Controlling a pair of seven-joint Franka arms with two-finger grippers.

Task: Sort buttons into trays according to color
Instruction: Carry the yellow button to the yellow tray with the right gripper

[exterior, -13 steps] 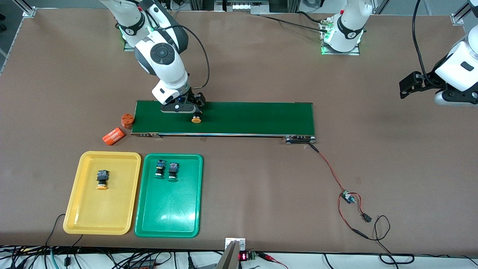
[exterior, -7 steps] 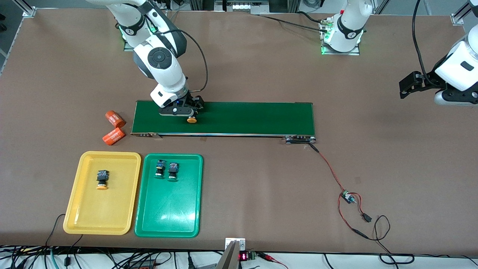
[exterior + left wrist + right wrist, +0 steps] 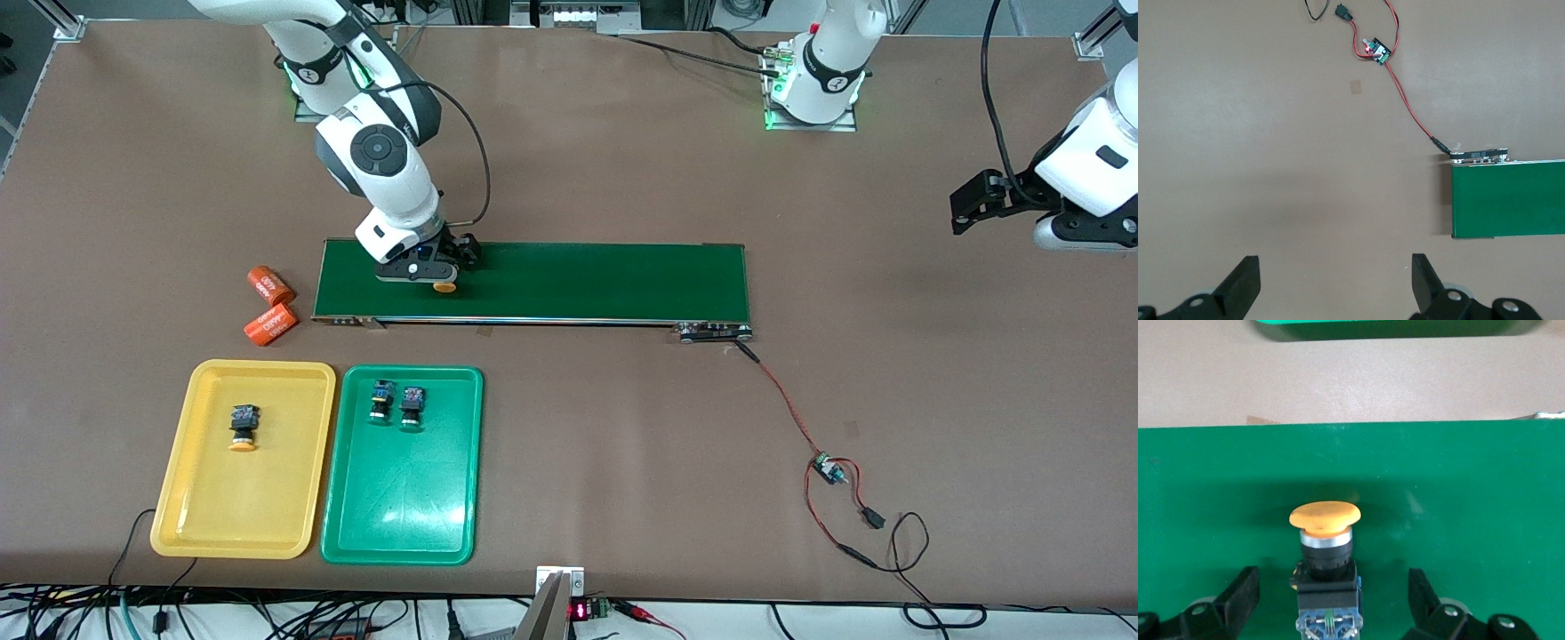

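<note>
Lying on the belt [image 3: 569, 280], a yellow-capped button [image 3: 1325, 550] is seen between the spread fingers [image 3: 1238, 593] of the right tool [image 3: 1331, 600], ungripped; its long axis crosses the belt, cap toward the trays. One yellow-capped button [image 3: 243, 427] lies in the yellow tray [image 3: 191, 516], two green-capped ones [image 3: 396, 405] in the green tray [image 3: 400, 524], caps likewise pointed. The left tool [image 3: 1336, 283] waits released above the table [image 3: 1271, 167].
</note>
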